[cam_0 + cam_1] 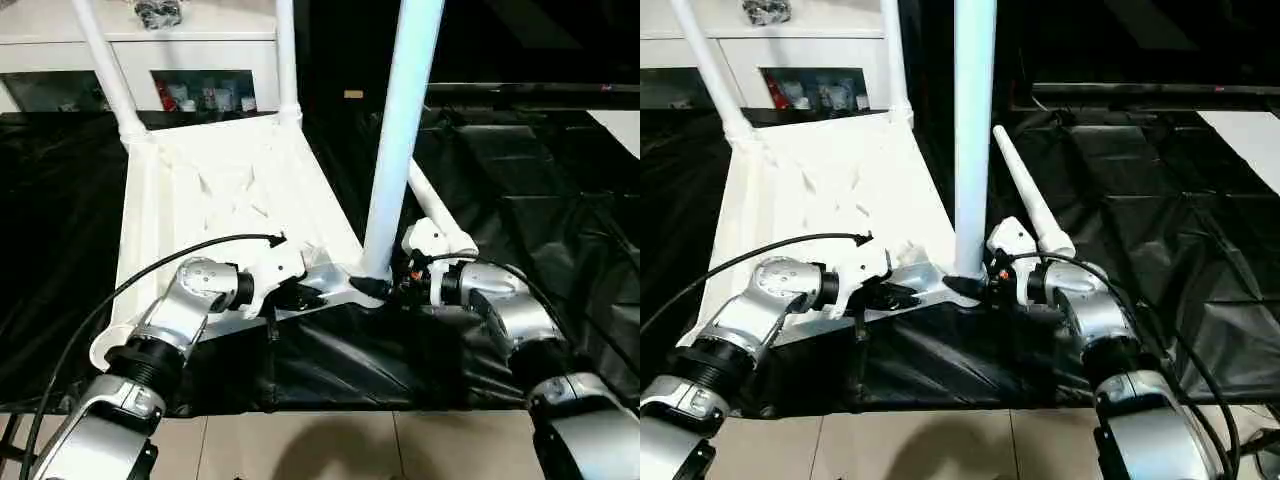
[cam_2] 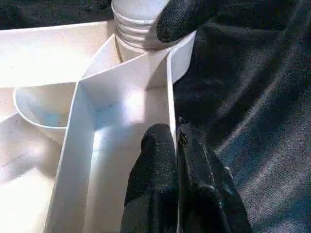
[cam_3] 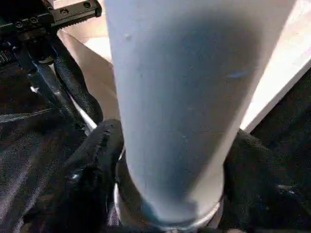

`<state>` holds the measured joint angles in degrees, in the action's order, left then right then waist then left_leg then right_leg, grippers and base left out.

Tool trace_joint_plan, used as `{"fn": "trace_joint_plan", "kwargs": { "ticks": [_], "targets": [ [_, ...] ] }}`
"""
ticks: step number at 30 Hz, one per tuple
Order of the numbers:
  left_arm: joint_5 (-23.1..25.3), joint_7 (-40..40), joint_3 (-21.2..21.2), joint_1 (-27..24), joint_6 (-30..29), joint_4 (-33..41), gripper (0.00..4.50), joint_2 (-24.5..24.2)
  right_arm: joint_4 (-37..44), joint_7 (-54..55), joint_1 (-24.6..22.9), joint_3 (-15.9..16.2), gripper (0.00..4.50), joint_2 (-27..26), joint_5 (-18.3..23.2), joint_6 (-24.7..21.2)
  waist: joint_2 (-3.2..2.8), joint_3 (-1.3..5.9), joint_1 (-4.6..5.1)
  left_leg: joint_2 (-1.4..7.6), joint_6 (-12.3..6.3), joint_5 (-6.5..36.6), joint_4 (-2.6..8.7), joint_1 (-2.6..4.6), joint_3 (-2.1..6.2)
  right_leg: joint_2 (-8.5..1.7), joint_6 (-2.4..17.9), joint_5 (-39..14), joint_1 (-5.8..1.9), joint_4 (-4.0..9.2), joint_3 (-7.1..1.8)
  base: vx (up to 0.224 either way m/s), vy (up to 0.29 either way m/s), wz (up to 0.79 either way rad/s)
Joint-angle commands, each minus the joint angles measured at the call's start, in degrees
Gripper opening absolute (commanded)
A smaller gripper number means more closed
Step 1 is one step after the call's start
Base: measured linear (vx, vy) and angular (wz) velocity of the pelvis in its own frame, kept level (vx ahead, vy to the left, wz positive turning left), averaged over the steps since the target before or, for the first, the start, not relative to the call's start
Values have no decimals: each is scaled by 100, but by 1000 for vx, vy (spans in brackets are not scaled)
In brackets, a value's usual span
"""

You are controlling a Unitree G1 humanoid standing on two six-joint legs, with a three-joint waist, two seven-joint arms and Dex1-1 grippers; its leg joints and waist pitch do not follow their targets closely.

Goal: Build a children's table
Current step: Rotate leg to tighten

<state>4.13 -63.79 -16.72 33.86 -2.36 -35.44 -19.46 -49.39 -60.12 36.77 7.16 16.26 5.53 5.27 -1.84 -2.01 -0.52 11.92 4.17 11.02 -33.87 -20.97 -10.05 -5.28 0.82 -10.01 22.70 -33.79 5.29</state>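
Note:
The white tabletop (image 1: 230, 190) lies upside down on black cloth, with its ribs facing up. Two white tube legs (image 1: 105, 70) (image 1: 286, 60) stand in its far corner sockets. A third leg (image 1: 405, 130) stands upright in the near right corner socket. My right gripper (image 1: 385, 288) is shut around this leg's base, and its black fingers (image 3: 92, 165) flank the tube (image 3: 180, 97). My left gripper (image 1: 300, 295) is shut on the tabletop's near rim, pinching the thin wall (image 2: 171, 97) close to that socket. The fourth leg (image 1: 1030, 205) lies loose on the cloth, right of the tabletop.
Black cloth (image 1: 520, 190) covers the work surface, and its front edge drops to a tiled floor (image 1: 300, 440). A white cabinet (image 1: 140, 45) stands behind the tabletop. A black cable (image 1: 150, 265) arcs over my left forearm. A flat white surface (image 1: 625, 125) shows at the far right.

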Motion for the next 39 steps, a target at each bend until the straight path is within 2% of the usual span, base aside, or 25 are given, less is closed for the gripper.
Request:
{"fn": "trace_joint_plan", "kwargs": {
  "ticks": [1,7,9,11,12,13,14,16,17,18,19,21,22,24,25,26,27,28,32,33,34,36,37,38,39],
  "targets": [
    [210,-215,-321,-46,-56,-265,0,-69,-158,-111,82,20,281,-62,25,71,-44,338,-14,142,-418,1206,388,34,-5,-273,1665,-664,-312,303,-246,0,0,0],
    [241,131,-228,90,-249,-416,0,40,-255,194,21,-49,267,-184,-31,78,-35,316,-9,135,-321,1418,401,41,2,-276,1570,-1074,-293,341,-251,0,0,0],
    [309,619,-140,193,-432,-531,0,235,-264,810,-113,-16,266,-271,-235,124,4,295,-2,133,-263,1545,412,65,-1,-279,1485,-1401,-261,383,-258,0,0,0],
    [352,963,-93,258,-536,-611,0,396,-265,1445,-222,-35,265,-400,-375,116,-4,272,5,118,-200,1695,424,71,11,-296,1347,-1813,-257,427,-259,0,0,0],
    [359,1149,-63,285,-635,-622,0,502,-245,1814,-285,-83,265,-506,-403,46,15,230,39,107,-154,1908,444,70,17,-288,1178,-2302,-228,476,-247,0,0,0],
    [361,1265,-42,306,-697,-637,0,573,-246,2047,-318,-118,265,-577,-416,7,18,202,54,94,-82,2185,447,123,37,-292,980,-2858,-192,547,-224,0,0,0],
    [362,1629,27,369,-907,-647,0,793,-228,2646,-397,-234,265,-841,-390,-172,18,192,87,79,-40,2374,447,143,62,-298,791,-3297,-173,597,-203,0,0,0],
    [367,1851,68,410,-993,-664,0,917,-259,2965,-408,-282,264,-982,-407,-221,6,191,114,60,-2,2574,441,186,89,-294,590,-3651,-130,671,-168,0,0,0],
    [363,2060,111,449,-1097,-671,0,1045,-313,3329,-395,-320,264,-1129,-440,-247,5,195,129,60,8,2598,444,180,99,-295,554,-3671,-134,673,-158,0,0,0],
    [363,2340,152,496,-1223,-677,0,1213,-410,3737,-348,-360,264,-1333,-462,-247,-36,194,159,68,28,2653,466,173,117,-290,535,-3596,-139,689,-137,0,0,0],
    [369,2404,153,507,-1239,-679,0,1251,-436,3832,-329,-372,264,-1391,-459,-241,-32,201,194,66,22,2725,478,176,132,-284,531,-3513,-146,707,-106,0,0,0],
    [426,2643,119,555,-1304,-703,0,1400,-570,4279,-208,-458,264,-1661,-405,-215,-29,200,225,58,2,2788,479,164,134,-283,535,-3476,-136,712,-106,0,0,0],
    [452,2724,109,574,-1317,-718,0,1436,-598,4365,-169,-489,264,-1746,-365,-176,-45,195,276,45,-27,2921,481,154,151,-277,503,-3541,-133,725,-83,0,0,0],
    [500,2783,101,602,-1327,-750,0,1445,-569,4442,-144,-506,264,-1786,-368,-53,-75,203,276,48,-66,2947,488,158,151,-290,493,-3481,-128,743,-89,0,0,0],
    [523,2813,108,619,-1321,-779,0,1433,-523,4418,-152,-508,264,-1769,-375,15,-60,207,274,50,-85,2937,494,152,147,-286,515,-3393,-129,743,-94,0,0,0],
    [540,2833,122,636,-1319,-811,0,1412,-466,4402,-167,-532,320,-1727,-370,68,-57,212,268,51,-95,2918,497,150,142,-285,540,-3327,-130,736,-103,0,0,0],
    [543,2832,131,644,-1316,-828,0,1391,-435,4400,-175,-561,334,-1689,-356,89,-51,217,266,55,-105,2876,502,139,141,-289,567,-3247,-140,725,-111,0,0,0],
    [541,2852,151,657,-1328,-856,0,1352,-340,4402,-204,-621,334,-1606,-336,93,-64,229,247,68,-132,2761,513,122,130,-292,671,-3001,-151,699,-134,0,0,0],
    [545,2901,193,666,-1382,-878,0,1292,20,4277,-349,-625,354,-1280,-417,41,-59,249,233,77,-173,2498,521,67,109,-293,848,-2532,-196,634,-167,0,0,0],
    [545,2901,193,666,-1382,-878,0,1292,20,4277,-349,-625,354,-1280,-417,41,-42,249,219,76,-220,2327,521,29,95,-288,884,-2325,-235,615,-178,0,0,0],
    [550,2918,198,652,-1433,-848,0,1274,333,4015,-505,-590,354,-1108,-389,-3,0,271,222,83,-268,2179,511,16,85,-296,981,-2134,-243,591,-188,0,0,0],
    [558,2940,201,626,-1500,-798,0,1244,826,3635,-760,-527,354,-858,-332,-77,-3,290,154,102,-402,1847,489,23,60,-286,1062,-1725,-267,553,-209,0,0,0],
    [515,2919,248,598,-1542,-775,0,1217,1414,3307,-1086,-434,354,-579,-298,-170,23,287,141,109,-502,1720,490,-11,58,-278,1086,-1672,-287,533,-203,0,0,0],
    [509,2918,256,582,-1540,-766,0,1208,1614,3192,-1207,-405,354,-492,-275,-190,21,293,131,105,-532,1641,478,-17,46,-289,1074,-1665,-293,542,-206,0,0,0],
    [521,2913,245,573,-1494,-758,0,1193,1782,3106,-1307,-388,354,-412,-268,-214,28,315,129,97,-584,1376,455,-57,52,-306,1108,-1480,-323,513,-210,54,-16,-3]
  ]
}}
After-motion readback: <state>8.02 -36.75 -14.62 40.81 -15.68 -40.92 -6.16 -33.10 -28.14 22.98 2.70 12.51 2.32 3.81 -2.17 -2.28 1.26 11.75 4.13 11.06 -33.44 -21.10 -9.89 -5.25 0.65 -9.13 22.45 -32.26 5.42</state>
